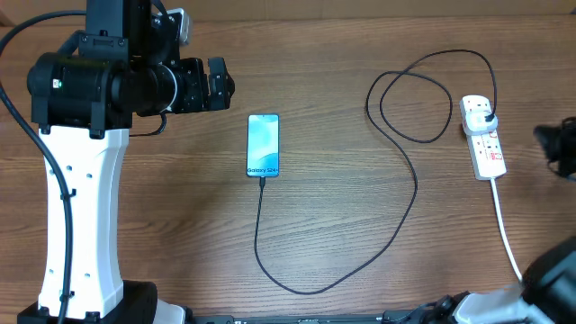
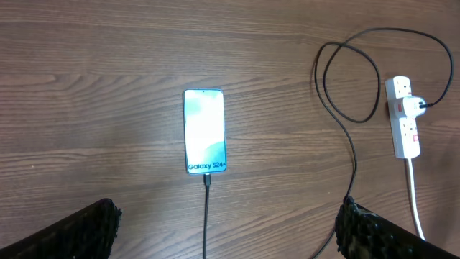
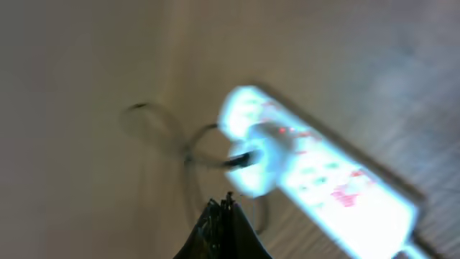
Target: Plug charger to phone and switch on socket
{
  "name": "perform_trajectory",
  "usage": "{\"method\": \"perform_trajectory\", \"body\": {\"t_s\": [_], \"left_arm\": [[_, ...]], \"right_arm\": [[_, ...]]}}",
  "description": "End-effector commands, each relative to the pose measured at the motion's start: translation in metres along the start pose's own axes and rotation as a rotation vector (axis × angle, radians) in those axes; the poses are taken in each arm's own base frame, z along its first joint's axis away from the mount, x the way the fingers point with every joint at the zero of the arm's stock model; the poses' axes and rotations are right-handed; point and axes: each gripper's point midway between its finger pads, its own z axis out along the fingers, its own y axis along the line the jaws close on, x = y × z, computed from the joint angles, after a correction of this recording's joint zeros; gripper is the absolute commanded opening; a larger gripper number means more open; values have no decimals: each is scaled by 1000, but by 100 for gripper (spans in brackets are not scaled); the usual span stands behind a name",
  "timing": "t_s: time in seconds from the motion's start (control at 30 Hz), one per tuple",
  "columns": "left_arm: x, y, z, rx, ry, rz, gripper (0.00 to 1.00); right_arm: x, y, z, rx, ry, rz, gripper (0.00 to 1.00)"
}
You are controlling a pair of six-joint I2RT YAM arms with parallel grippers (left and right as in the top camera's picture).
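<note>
1. While the left tool [image 2: 228, 219] hangs with its fingers spread fully apart and nothing between them, the phone [image 2: 205, 131] lies flat on the counter [image 2: 86, 108] below it, screen lit.
2. With its fingers pressed together on nothing, the right tool [image 3: 227, 216] hovers above the power strip [image 3: 316, 169]; that view is blurred.
3. From the phone's near short edge, the charger cable [image 1: 415, 189] curves right, loops, and its plug sits in the strip's middle outlet.
4. At the counter's right side lies the power strip, its white cord running toward the near edge.

The wooden table [image 1: 342, 90] carries the phone [image 1: 263, 144], the looping charger [image 1: 415, 187] and the socket [image 1: 489, 151].
</note>
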Motion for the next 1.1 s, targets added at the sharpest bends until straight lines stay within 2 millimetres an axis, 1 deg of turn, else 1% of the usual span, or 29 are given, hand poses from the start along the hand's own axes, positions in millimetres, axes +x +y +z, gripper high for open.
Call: {"method": "perform_trajectory", "body": {"t_s": [0.0,0.03,0.1,0.2,0.23,0.27,0.33,0.43,0.53,0.57,0.7,0.77,0.87,0.97,1.0,1.07], "left_arm": [[0,-2,-2,6,-6,6,100],[0,-2,-2,6,-6,6,100],[0,-2,-2,6,-6,6,100],[0,-2,-2,6,-6,6,100],[0,-2,-2,6,-6,6,100],[0,-2,-2,6,-6,6,100],[0,-2,-2,6,-6,6,100],[0,-2,-2,6,-6,6,99],[0,-2,-2,6,-6,6,99],[0,-2,-2,6,-6,6,100],[0,-2,-2,6,-6,6,100],[0,-2,-2,6,-6,6,100],[0,-2,-2,6,-6,6,100],[0,-2,-2,6,-6,6,100],[0,-2,-2,6,-6,6,100],[0,-2,-2,6,-6,6,100]], "right_arm": [[17,58,-31,-137,-9,-170,4],[25,76,-41,-171,-18,-220,4],[47,113,-66,-219,-40,-339,4],[70,145,-87,-248,-62,-432,4],[87,166,-102,-253,-88,-494,4],[95,174,-108,-254,-99,-523,4],[117,195,-124,-263,-115,-628,4],[146,212,-142,-219,-132,-743,4],[175,215,-152,-148,-110,-866,4],[184,213,-154,-116,-100,-906,4],[208,198,-158,4,-96,-989,4],[216,194,-161,35,-104,-1001,4],[219,189,-170,76,-173,-963,4],[233,183,-178,41,-172,-982,4],[240,179,-180,20,-158,-994,4],[247,169,-180,4,-145,-986,4]]}}
